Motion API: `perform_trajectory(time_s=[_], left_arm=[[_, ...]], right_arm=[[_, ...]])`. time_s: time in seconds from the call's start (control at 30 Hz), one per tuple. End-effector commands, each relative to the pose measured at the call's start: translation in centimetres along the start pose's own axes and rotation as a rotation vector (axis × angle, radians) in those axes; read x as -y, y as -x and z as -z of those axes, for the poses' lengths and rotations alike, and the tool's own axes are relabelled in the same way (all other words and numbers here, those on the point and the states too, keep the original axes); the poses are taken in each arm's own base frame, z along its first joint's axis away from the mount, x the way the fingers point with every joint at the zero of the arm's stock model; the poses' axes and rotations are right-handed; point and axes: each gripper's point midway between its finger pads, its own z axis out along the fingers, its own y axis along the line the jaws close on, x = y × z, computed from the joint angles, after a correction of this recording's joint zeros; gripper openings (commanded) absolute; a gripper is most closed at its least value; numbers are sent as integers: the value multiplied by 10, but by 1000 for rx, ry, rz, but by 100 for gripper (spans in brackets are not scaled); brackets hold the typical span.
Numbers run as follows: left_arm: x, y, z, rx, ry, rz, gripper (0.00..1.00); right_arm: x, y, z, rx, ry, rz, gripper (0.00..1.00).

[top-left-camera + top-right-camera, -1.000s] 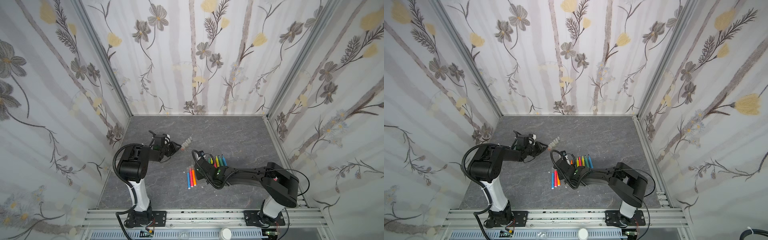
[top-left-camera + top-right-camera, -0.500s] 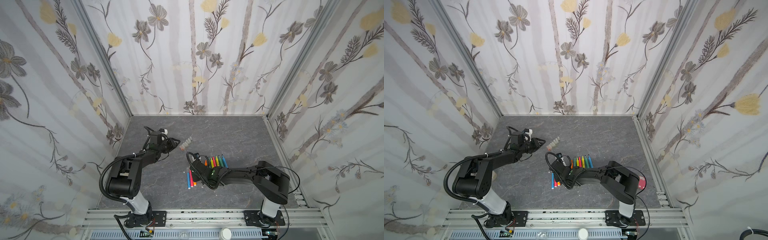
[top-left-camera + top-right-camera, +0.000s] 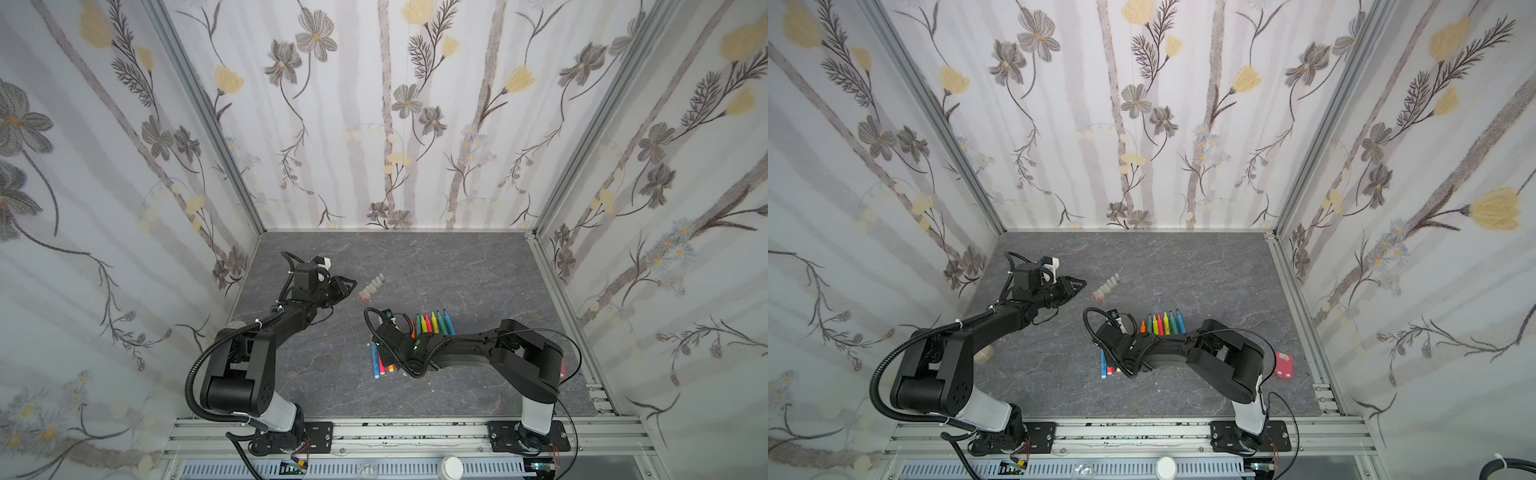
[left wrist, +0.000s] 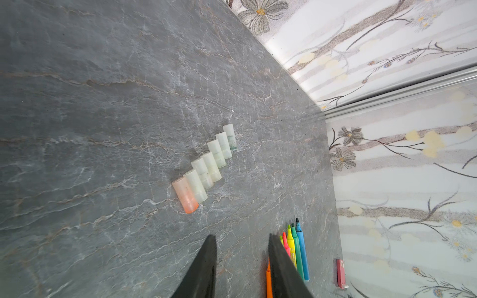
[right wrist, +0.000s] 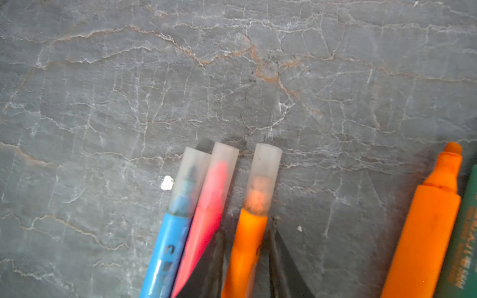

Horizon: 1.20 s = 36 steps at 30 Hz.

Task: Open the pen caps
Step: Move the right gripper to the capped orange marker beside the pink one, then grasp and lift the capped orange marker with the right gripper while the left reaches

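Observation:
Several loose pen caps [image 4: 209, 165] lie side by side in a slanted row, the end one tinted orange [image 4: 186, 196]; both top views show the row [image 3: 372, 287] [image 3: 1106, 286]. My left gripper [image 4: 240, 236] is open and empty, just short of that row [image 3: 351, 284]. Three capped pens, blue [image 5: 167, 245], pink [image 5: 206, 219] and orange [image 5: 247, 258], lie together [image 3: 382, 363]. My right gripper [image 5: 246, 232] is open around the orange one's barrel, just behind its cap [image 5: 265, 165]. Several uncapped pens [image 3: 432, 322] lie in a neat row beside it.
A small pink object [image 3: 1284, 365] lies near the right wall. A round beige thing [image 3: 984, 354] sits by the left arm's elbow. White specks [image 5: 167, 183] dot the grey stone floor. Patterned walls close in three sides, and a metal rail [image 3: 374, 432] runs along the front.
The left arm has folded back, and its gripper has stayed by the cap row with its jaws slightly wider. The right gripper has shifted left onto the three capped pens.

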Motion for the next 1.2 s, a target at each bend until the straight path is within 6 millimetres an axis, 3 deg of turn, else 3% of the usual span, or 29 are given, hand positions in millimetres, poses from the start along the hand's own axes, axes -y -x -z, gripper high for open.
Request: perform_trajectory(time_s=[0.0, 0.4, 0.77, 1.0, 1.17], left_arm=[[6, 5, 5, 11, -2, -32, 33], [7, 1, 12, 5, 7, -51, 34], [10, -24, 9, -63, -15, -65, 35], [49, -64, -10, -178, -177, -74, 39], [72, -82, -21, -218, -232, -82, 40]], right_arm=[[12, -17, -1, -66, -49, 0, 27], [9, -8, 9, -43, -28, 3, 2], [12, 35, 43, 62, 74, -38, 0], [29, 64, 73, 184, 153, -99, 0], [45, 78, 82, 218, 154, -130, 0]])
